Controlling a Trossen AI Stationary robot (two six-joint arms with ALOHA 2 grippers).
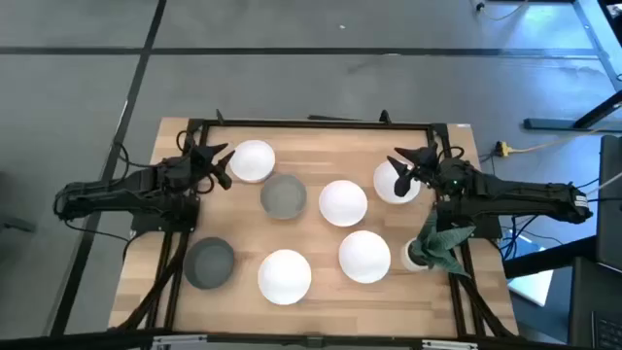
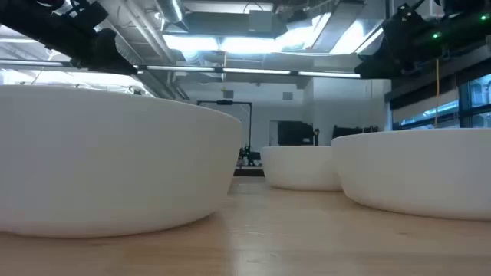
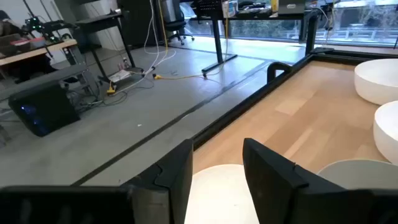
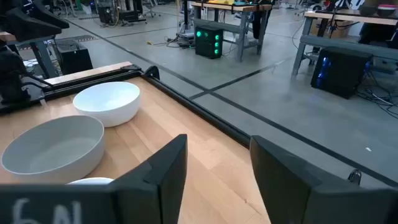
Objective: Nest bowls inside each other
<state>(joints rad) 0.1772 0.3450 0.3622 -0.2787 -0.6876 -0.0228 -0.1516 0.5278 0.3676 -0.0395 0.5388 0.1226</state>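
seven bowls spread singly over the wooden table (image 1: 321,243), all upright with mouths facing up; round, so no long axis to speak of. none nested.

far row: white bowl (image 1: 253,160) at far left, grey bowl (image 1: 284,196) just right of and nearer than it, white bowl at centre (image 1: 343,202), white bowl at far right (image 1: 391,183). near row: second grey bowl (image 1: 210,262) at near left, white bowl (image 1: 285,275) near centre, white bowl (image 1: 364,255) right of that. small potted plant (image 1: 434,245) at the right edge, just beside that last bowl.

left gripper (image 1: 216,161) hovering at the rim of the far-left white bowl, fingers (image 3: 177,180) spread apart, nothing between them. right gripper (image 1: 403,173) over the far-right white bowl, fingers (image 4: 165,168) likewise spread and empty.

pale wood planks bounded by a black frame (image 1: 311,123). beyond: grey concrete floor (image 3: 112,124), desks, cables, a computer tower with green lights (image 4: 208,42), ceiling strip lights (image 2: 245,42).
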